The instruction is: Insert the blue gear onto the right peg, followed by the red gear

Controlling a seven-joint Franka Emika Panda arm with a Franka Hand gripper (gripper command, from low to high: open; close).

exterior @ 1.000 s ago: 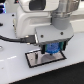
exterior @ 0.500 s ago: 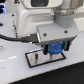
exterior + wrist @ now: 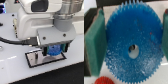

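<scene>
Blue gear [image 3: 132, 46] is pinched in the end effector [image 3: 54, 50] above the grey plate [image 3: 34, 59], not yet released; red gear [image 3: 102, 80] waits

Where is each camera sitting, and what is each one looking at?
Exterior view: off the arm, looking slightly down at the white arm and its gripper holding the blue gear over the grey plate.
Wrist view: on the wrist, looking along the gripper at the blue gear between green finger pads; the red gear peeks in.
Shared: the gripper and the blue gear.
</scene>
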